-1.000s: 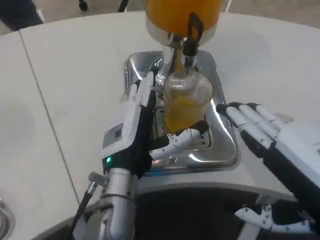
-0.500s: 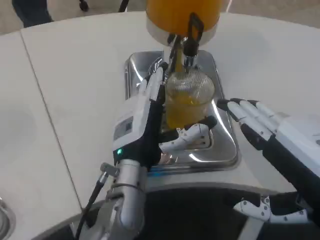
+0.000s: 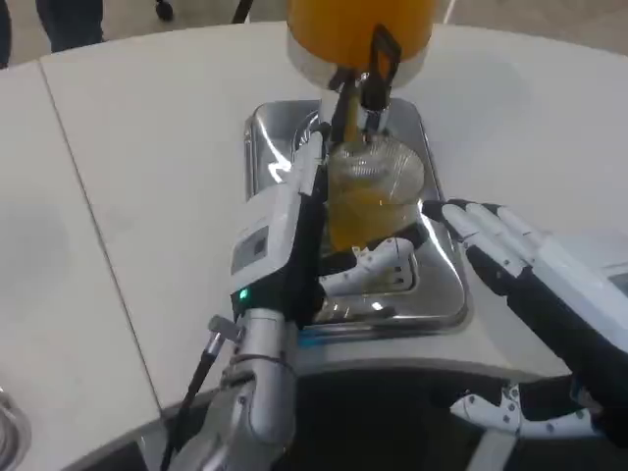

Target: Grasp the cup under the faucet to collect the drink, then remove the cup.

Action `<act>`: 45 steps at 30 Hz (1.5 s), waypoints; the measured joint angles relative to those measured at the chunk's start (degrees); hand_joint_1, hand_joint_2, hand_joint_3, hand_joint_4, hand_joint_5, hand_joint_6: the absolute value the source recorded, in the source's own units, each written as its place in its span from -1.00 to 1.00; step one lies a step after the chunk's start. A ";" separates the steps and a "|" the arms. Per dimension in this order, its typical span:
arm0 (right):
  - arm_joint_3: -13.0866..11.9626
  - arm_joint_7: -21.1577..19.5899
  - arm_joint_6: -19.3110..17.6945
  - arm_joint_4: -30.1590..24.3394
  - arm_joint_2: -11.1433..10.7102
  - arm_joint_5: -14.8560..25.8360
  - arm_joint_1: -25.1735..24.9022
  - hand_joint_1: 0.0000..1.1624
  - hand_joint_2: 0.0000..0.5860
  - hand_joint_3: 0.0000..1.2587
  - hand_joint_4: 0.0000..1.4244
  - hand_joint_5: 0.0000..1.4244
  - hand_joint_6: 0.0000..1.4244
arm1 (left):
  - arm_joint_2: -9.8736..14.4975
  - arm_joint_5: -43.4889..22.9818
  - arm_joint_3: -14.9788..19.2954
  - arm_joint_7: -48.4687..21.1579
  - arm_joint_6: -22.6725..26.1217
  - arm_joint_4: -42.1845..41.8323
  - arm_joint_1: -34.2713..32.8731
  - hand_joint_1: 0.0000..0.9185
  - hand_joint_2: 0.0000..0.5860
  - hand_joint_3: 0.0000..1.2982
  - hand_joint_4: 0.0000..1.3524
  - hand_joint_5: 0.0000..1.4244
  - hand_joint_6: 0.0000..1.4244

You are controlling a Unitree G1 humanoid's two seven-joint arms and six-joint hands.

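Note:
A clear ribbed plastic cup (image 3: 375,196) holding orange drink stands under the faucet (image 3: 369,93) of the orange dispenser (image 3: 358,34). My left hand (image 3: 294,235) is open around the cup's left side, with the thumb (image 3: 378,270) curled round the front near the base. The cup sits over the shiny metal drip tray (image 3: 442,285). My right hand (image 3: 510,250) lies just to the right of the tray, fingers stretched out flat and holding nothing, a short gap from the cup.
The white table (image 3: 147,177) spreads round the tray, with a seam (image 3: 88,226) running down its left part. A person's legs (image 3: 69,20) stand at the far left edge.
My left hand has slid forward and right along the cup, closing in on it. The right hand has shifted slightly toward the tray. The drink level looks a little higher.

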 measured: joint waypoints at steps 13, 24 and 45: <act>0.21 2.04 3.45 0.19 0.00 -1.22 -2.65 0.17 -0.01 -1.00 -1.00 -1.00 -0.82 | -4.79 0.38 -1.83 8.48 2.44 6.76 -4.65 0.00 -0.80 -0.52 -0.31 0.20 0.62; -1.50 3.65 5.21 -0.16 -0.09 -1.36 -2.07 0.14 0.04 -0.99 -1.00 -1.00 -0.82 | -7.88 0.16 -3.65 20.35 3.33 11.87 -6.54 0.22 -0.80 0.52 0.75 0.99 1.00; -0.71 3.71 5.03 2.49 -0.14 0.17 -4.07 0.16 0.03 -0.99 -1.00 -1.00 -0.82 | -7.61 -2.33 -2.24 22.16 -0.91 9.62 -2.87 0.40 -0.89 0.70 0.68 1.00 1.00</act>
